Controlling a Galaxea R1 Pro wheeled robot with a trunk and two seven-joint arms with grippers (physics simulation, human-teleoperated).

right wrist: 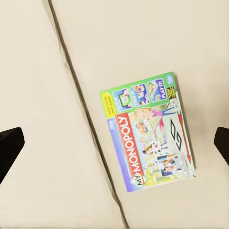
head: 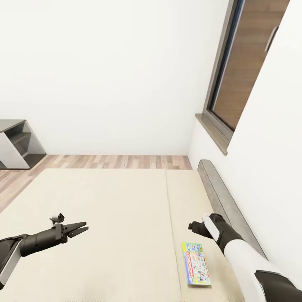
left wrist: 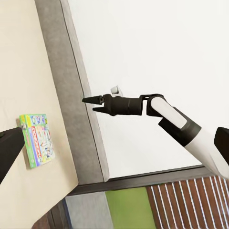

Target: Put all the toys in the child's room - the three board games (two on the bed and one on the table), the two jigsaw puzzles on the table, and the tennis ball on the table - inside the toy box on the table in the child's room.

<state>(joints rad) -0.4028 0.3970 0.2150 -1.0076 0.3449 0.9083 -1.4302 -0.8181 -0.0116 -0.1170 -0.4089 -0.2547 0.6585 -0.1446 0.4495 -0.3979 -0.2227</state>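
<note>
Right now the robot is standing over the bed (head: 105, 201), and one board game (head: 196, 264) is lying flat on the beige mattress near the grey headboard (head: 222, 197), just beside the seam between the two mattress halves. The right gripper (head: 195, 227) is hovering above the mattress a little beyond the box, not touching it; in the right wrist view its fingertips are sitting far apart at the picture's edges, so it is spread open and holding nothing. The left gripper (head: 79, 230) is hanging over the middle of the mattress, well apart from the game, its fingers spread wide open and empty.

The risk, as I judge it, is coming from the box being so thin and flat: fingers descending from above may be finding no edge to catch, pressing it into the soft mattress or sliding it toward the seam or headboard instead of lifting it.
</note>
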